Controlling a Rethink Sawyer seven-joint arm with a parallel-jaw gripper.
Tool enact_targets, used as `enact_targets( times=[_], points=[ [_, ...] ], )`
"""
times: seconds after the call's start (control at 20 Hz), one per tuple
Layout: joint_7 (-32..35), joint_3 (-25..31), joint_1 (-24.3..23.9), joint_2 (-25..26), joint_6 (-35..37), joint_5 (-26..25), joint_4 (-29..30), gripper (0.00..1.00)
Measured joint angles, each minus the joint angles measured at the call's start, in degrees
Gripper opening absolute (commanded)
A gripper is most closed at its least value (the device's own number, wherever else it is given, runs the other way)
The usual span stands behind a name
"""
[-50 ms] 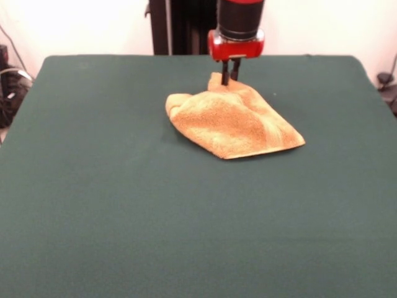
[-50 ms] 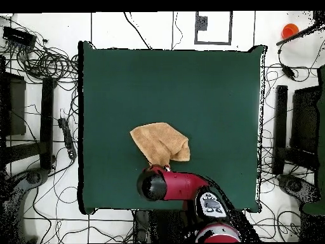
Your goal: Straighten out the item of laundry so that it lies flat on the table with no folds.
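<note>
Bare green table [image 1: 186, 236] fills the front view's foreground, and the towel [image 1: 232, 121] lies beyond it, toward the far side and a little right of centre. Folded over on itself, the towel makes a rough triangle with a pointed corner at lower right, a rolled lump at its left end, and a raised peak at the back edge. At that peak the gripper [image 1: 230, 77] comes straight down from the red wrist, its 2 dark fingers [image 1: 225, 71] close together with the cloth bunched up around their tips, so it looks narrowed onto a pinch of the towel's far edge. From overhead the towel [image 2: 161, 143] sits in the table's lower middle, and the arm's red housing covers the gripper and the edge it holds. By the look of it, the step in hand is the grasp on 1 edge, ahead of any unfolding. Next would likely come a lift of that edge and a pull toward the far side, so the doubled layer peels open. Too low a drag would likely slide the whole bundle rather than spread it.
</note>
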Motion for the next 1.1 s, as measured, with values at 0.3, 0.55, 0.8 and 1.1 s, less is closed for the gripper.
enact_targets(
  times=[0.3,0.55,0.8,1.1],
  points=[
    [0.00,0.00,0.07,-1.29,0.30,2.33,0.69,0.00],
    [0.00,0.01,0.28,-1.26,0.30,4.48,0.96,0.00],
    [0.02,0.02,1.33,-1.26,0.29,7.64,1.40,0.00],
    [0.02,0.02,4.10,-1.18,0.28,10.86,1.43,0.00]
  ],
)
